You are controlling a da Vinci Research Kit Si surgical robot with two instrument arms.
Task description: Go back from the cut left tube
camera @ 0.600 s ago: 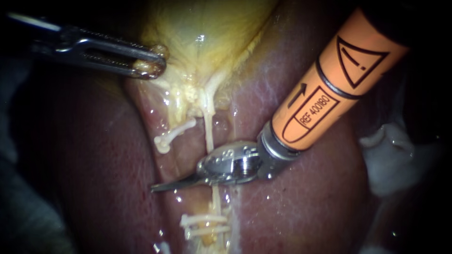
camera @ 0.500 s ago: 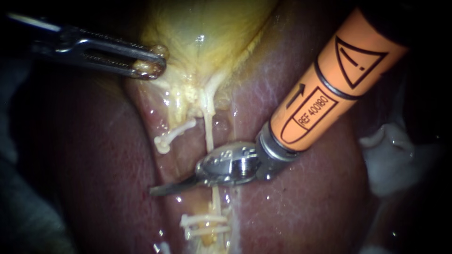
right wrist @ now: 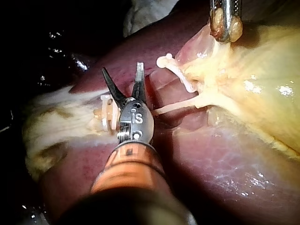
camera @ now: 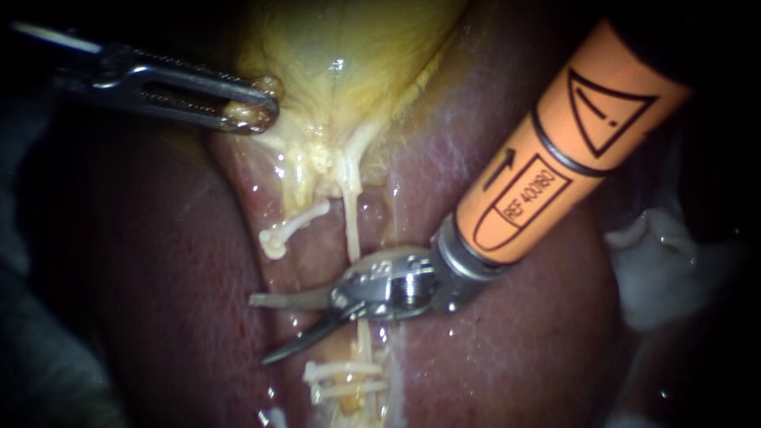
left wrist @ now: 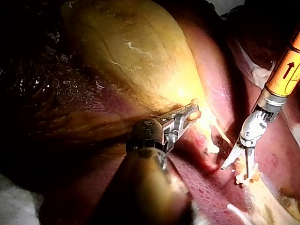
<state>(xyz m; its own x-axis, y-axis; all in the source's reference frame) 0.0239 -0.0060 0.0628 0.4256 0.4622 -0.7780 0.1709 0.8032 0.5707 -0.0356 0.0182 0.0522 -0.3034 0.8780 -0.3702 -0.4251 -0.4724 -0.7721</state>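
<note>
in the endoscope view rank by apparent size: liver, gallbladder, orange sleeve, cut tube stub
1. Liver.
2. Gallbladder and orange sleeve: too alike to rank, the sleeve being nearer the camera.
3. Cut tube stub, smallest.

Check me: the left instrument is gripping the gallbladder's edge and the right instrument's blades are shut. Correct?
Not quite: the right instrument's blades are open, with a clear gap between them, as the endoscope view shows. The left instrument is indeed gripping the gallbladder's edge.
</note>
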